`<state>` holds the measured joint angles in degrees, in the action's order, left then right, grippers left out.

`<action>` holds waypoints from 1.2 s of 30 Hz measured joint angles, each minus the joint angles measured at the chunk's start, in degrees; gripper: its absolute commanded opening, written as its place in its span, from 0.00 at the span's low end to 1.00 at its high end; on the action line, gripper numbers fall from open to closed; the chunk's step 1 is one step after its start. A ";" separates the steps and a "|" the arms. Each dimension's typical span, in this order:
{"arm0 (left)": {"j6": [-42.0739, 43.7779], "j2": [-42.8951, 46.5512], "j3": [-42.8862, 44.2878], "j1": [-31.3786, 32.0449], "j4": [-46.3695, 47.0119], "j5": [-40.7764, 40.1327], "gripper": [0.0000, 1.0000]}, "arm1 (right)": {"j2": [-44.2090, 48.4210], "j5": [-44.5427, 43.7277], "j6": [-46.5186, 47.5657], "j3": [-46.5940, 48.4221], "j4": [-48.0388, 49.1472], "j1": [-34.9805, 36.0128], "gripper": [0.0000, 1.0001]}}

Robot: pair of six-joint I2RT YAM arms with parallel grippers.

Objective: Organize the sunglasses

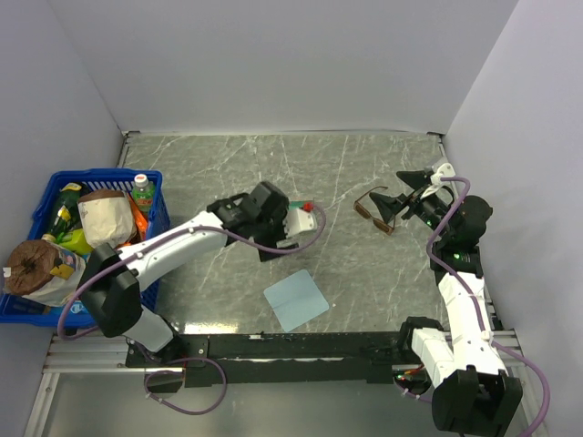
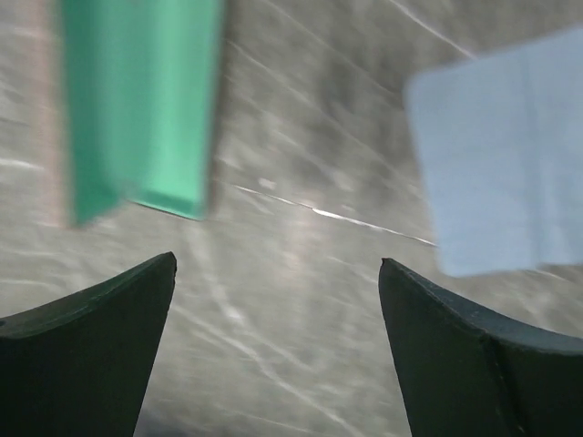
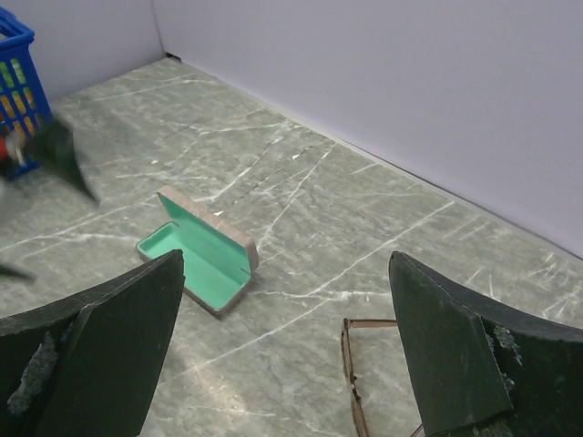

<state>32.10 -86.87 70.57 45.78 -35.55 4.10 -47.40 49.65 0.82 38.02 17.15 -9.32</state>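
Observation:
The sunglasses (image 1: pixel 373 208), thin brown frame with dark lenses, lie open on the marble table at the right. My right gripper (image 1: pixel 399 194) hovers open and empty just right of them. In the right wrist view part of their frame (image 3: pixel 351 364) shows low between my open fingers (image 3: pixel 287 264). The open case with teal lining (image 1: pixel 306 208) lies mid-table and shows in the right wrist view (image 3: pixel 196 250). My left gripper (image 1: pixel 293 223) is open and empty beside the case. Its view (image 2: pixel 278 273) shows bare table between the fingers, the case (image 2: pixel 137 100) upper left and the cloth (image 2: pixel 501 146) upper right.
A light blue square cloth (image 1: pixel 296 299) lies near the table's front edge. A blue basket (image 1: pixel 109 174) with bags and bottles stands at the far left, its corner visible in the right wrist view (image 3: pixel 14 91). Grey walls enclose the table.

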 measured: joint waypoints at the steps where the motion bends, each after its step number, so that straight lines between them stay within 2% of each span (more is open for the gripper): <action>1: -0.98 -0.09 -1.20 0.59 -0.31 0.39 0.95 | 0.00 0.07 -0.02 0.00 0.00 0.00 1.00; 9: -8.94 -0.11 -6.25 3.41 -0.92 2.08 0.90 | 0.00 1.11 -1.88 0.00 0.02 -0.11 1.00; 20: -11.08 -3.76 -10.27 7.56 0.09 1.95 0.90 | -0.04 2.34 -2.47 0.00 0.04 -0.26 1.00; 29: -11.47 -5.27 -13.35 9.88 3.37 -2.95 0.89 | -0.04 2.56 -2.51 0.00 0.04 -0.37 1.00; 36: -11.41 -7.76 -14.51 10.86 5.40 -6.73 0.81 | -0.04 3.08 -2.93 -0.11 0.42 -0.81 1.00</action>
<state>20.69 -94.63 56.05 56.64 -30.15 -2.63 -47.44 52.73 -2.11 37.91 17.56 -10.13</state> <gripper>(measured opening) 0.851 0.998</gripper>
